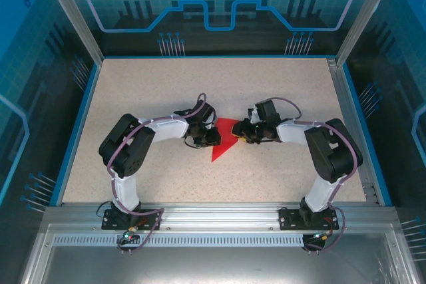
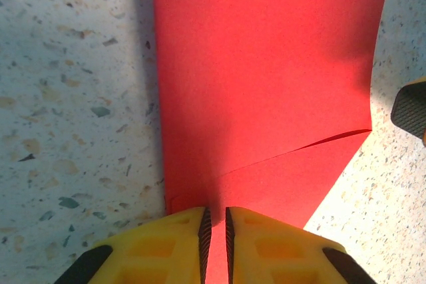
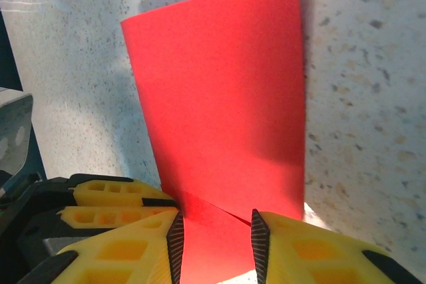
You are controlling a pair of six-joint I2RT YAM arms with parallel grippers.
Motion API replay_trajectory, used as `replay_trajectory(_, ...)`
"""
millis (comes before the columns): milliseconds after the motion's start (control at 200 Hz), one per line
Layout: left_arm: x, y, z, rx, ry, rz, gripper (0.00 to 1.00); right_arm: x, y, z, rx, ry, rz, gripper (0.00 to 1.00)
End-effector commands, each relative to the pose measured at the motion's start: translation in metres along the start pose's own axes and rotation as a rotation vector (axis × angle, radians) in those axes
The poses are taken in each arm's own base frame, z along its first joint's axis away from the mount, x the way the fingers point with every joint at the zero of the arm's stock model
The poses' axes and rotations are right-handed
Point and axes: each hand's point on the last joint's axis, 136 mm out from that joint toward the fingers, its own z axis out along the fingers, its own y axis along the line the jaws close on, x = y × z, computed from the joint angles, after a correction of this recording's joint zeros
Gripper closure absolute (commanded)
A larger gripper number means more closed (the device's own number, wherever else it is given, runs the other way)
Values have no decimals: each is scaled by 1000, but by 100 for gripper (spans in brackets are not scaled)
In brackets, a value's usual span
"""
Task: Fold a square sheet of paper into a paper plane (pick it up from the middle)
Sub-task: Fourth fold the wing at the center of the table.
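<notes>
The square sheet of paper (image 1: 226,140) lies on the table between my two grippers as a bright red, partly folded shape. In the left wrist view the paper (image 2: 266,64) has an upper layer whose right edge curls up over a lower layer. My left gripper (image 1: 212,136) is at the paper's left edge. In its own view the left gripper (image 2: 215,221) is low over the sheet, its jaws a narrow slit apart with red showing through. My right gripper (image 3: 214,227) stands open, straddling a folded flap of the paper (image 3: 219,98). The right gripper (image 1: 245,131) is at the sheet's right side.
The speckled tabletop (image 1: 166,91) is bounded by a blue rim (image 1: 73,124) and a metal frame. A black pad of the right gripper (image 2: 411,108) shows at the right edge of the left wrist view. The left gripper's yellow fingers (image 3: 113,194) sit just left of the right one's.
</notes>
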Motion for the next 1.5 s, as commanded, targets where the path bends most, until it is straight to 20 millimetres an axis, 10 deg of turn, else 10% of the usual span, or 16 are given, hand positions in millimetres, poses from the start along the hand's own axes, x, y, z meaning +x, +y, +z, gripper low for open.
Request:
replay_trajectory(0,3,11,-2,-38,-1,-1,82,13,-10,-12,71,-25,33,62)
replay_trajectory(520,4,10,0,-21,2,-14,82,24,-11,12,46,77,55,64)
replay_trajectory(1495,-2,0,-13,0,-36,0,78,-18,10,6,1,47,-49,65)
